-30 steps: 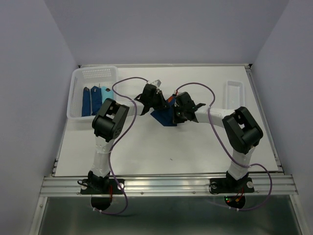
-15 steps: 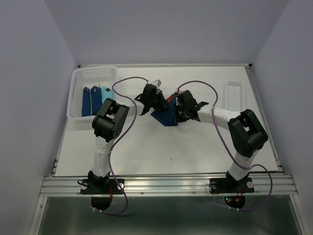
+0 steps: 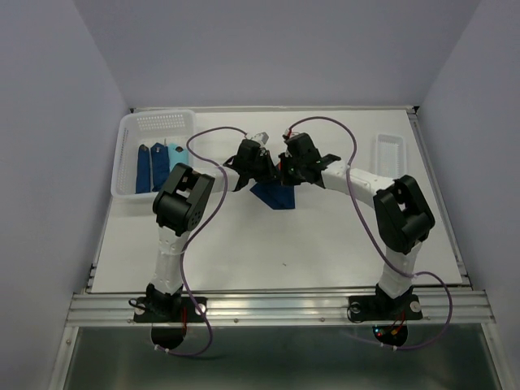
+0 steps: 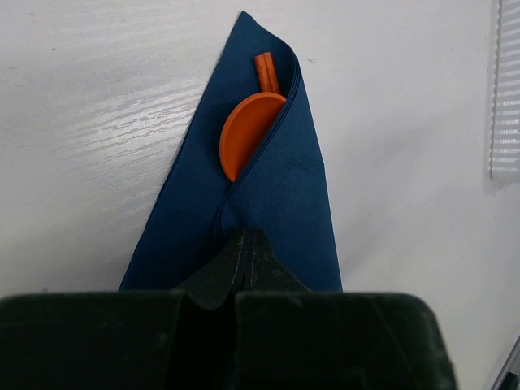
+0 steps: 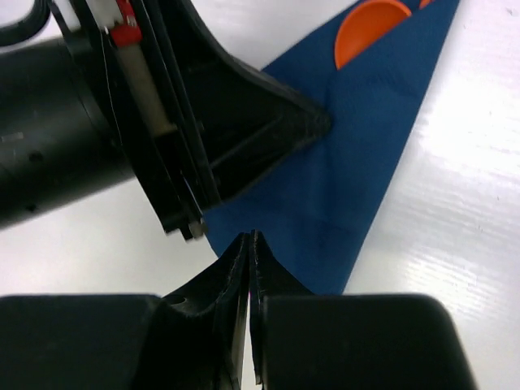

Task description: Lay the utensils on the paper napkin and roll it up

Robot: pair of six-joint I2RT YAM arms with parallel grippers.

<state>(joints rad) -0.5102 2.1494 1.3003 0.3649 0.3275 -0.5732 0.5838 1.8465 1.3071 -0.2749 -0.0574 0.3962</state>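
Two pincers meet at the napkin (image 4: 284, 195), folded on the counter (image 4: 97, 97) over an orange spoon (image 4: 248, 134). We see the left pincer (image 4: 244, 244) pinching the fold, while the right pincer (image 5: 249, 244), nearly closed and seemingly empty, has swung in beside it. We judge it is regripping to roll.

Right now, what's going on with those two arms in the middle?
The napkin is folded over an orange spoon, whose bowl peeks out. The left pincer is shut on the napkin at the fold's near end. The right pincer is shut too, with its tips over the napkin's edge, though I can't tell whether they touch it. It doesn't seem to grip the paper. The roll is not yet finished.
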